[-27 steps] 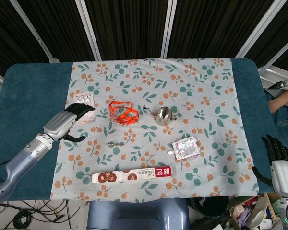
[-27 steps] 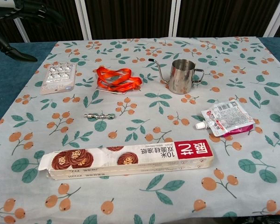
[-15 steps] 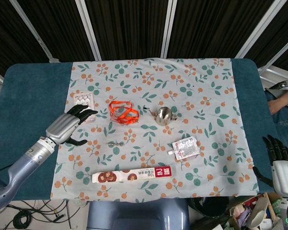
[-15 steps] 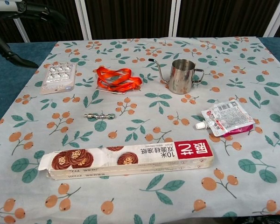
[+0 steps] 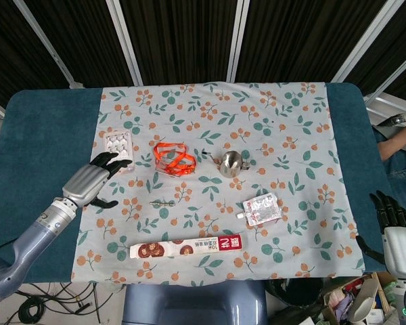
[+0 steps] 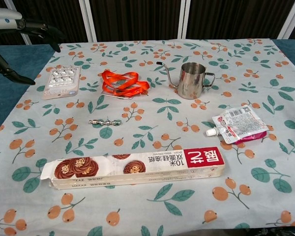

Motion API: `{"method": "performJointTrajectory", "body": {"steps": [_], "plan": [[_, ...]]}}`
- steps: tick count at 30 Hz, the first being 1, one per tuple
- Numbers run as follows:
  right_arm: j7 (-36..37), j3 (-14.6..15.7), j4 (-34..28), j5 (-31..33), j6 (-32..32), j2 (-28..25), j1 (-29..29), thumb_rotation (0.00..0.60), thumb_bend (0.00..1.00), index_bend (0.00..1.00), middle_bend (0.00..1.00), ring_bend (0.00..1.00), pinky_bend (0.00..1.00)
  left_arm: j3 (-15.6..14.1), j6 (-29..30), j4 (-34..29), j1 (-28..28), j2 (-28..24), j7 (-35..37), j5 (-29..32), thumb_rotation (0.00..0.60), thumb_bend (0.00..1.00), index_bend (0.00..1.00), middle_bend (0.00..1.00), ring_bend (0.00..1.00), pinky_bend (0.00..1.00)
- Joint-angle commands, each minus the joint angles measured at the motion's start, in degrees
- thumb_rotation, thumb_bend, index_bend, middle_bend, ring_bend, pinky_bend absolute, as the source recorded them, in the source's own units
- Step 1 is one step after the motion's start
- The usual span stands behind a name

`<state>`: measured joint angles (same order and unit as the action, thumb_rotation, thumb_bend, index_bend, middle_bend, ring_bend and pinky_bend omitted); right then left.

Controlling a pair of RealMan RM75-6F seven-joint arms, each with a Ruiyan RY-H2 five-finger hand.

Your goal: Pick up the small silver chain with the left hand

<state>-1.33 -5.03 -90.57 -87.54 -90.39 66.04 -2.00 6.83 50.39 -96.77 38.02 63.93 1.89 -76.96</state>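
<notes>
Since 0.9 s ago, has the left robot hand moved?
Yes. In the head view the left robot hand has slid down-left off most of the blister pack, its fingertips still over the pack's lower edge; it is no closer to the small silver chain.

The head view looks almost straight down from high above, far enough back to take in the whole table (image 5: 47,135), the full flowered cloth (image 5: 216,108) and the dark slatted wall at 12 o'clock. The chest view sits much lower and nearer, at the table's near edge, facing forward at a shallow slant toward 12 o'clock, so the cloth (image 6: 152,44) fills the frame and recedes. Both views share the middle of the cloth: the long box (image 5: 188,248) (image 6: 137,168) at 6 o'clock, the steel pitcher (image 5: 231,163) (image 6: 191,80) and the orange strap (image 5: 173,158) (image 6: 122,82).
</notes>
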Motion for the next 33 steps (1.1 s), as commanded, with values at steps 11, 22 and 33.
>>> {"method": "performJointTrajectory", "body": {"steps": [11, 22, 33], "plan": [[-0.07, -0.13, -0.08, 0.32, 0.27, 0.02, -0.09, 0.6, 0.15, 0.04, 0.04, 0.07, 0.15, -4.74, -1.96, 9.09, -0.34, 9.67, -9.4, 2.03, 0.6, 0.21, 0.18, 0.27, 0.03, 0.05], [0.33, -0.17, -0.13, 0.6, 0.54, -0.04, -0.12, 0.6, 0.15, 0.04, 0.04, 0.07, 0.15, -2.23, -3.01, 12.86, 2.92, 19.02, -21.22, 11.54, 0.6, 0.28, 0.32, 0.34, 0.03, 0.05], [0.72, -0.31, -0.05, 0.96, 0.92, -0.06, -0.27, 0.6, 0.15, 0.04, 0.04, 0.07, 0.15, 0.22, -0.37, 15.13, 6.62, 25.62, -31.04, 17.08, 0.6, 0.27, 0.37, 0.42, 0.07, 0.08]]}}
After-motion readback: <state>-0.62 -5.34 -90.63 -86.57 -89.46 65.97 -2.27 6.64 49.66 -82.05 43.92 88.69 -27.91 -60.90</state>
